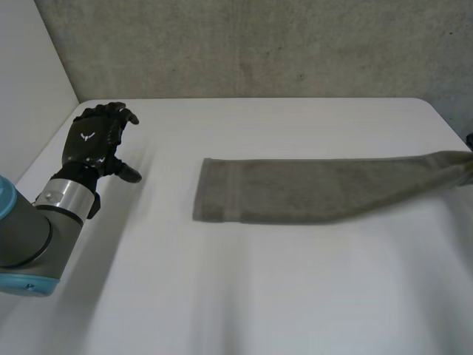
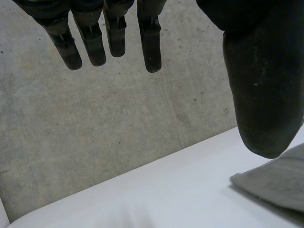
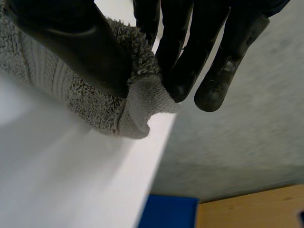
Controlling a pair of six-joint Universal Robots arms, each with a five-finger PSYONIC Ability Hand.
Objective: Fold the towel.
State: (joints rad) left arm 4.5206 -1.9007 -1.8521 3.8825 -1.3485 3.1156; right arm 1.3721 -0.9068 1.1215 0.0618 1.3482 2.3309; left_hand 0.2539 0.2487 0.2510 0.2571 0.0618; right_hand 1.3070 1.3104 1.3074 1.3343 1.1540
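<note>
Head view, white emblem (image 1: 89, 136) on left robot hand (image 1: 102, 126), towel (image 1: 295, 191) outstretched

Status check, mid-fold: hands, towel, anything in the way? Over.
Left hand open, off the cloth. Right hand pinching the end of the long grey terry towel at the white table edge. Nothing in the way.

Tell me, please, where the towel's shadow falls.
Head view: a soft band on the table along the towel's near edge. Left wrist view: a dark strip beneath its corner. Right wrist view: shade under the end the right hand pinches.
</note>
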